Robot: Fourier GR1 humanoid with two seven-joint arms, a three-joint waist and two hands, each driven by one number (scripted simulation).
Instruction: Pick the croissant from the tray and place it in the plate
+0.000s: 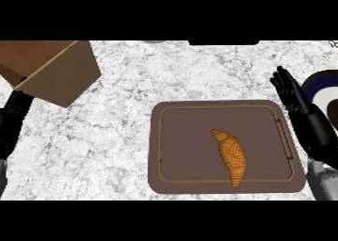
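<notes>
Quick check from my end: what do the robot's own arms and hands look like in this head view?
Both hands are black, with slim segmented fingers and a thumb, on black wrists. The right hand shows its glossy black fingers most plainly. The left hand is partly behind the cardboard box. Lower down, each forearm turns grey near the view's bottom corners. No cables or markings show.

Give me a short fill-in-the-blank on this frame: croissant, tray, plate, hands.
1. The croissant lies on the brown ____.
2. The plate sits at the view's ____ edge.
3. The right robot hand has its fingers ____, holding nothing.
4. The cardboard box is nearest the ____ robot hand.

Missing words: tray; right; straight; left
</notes>
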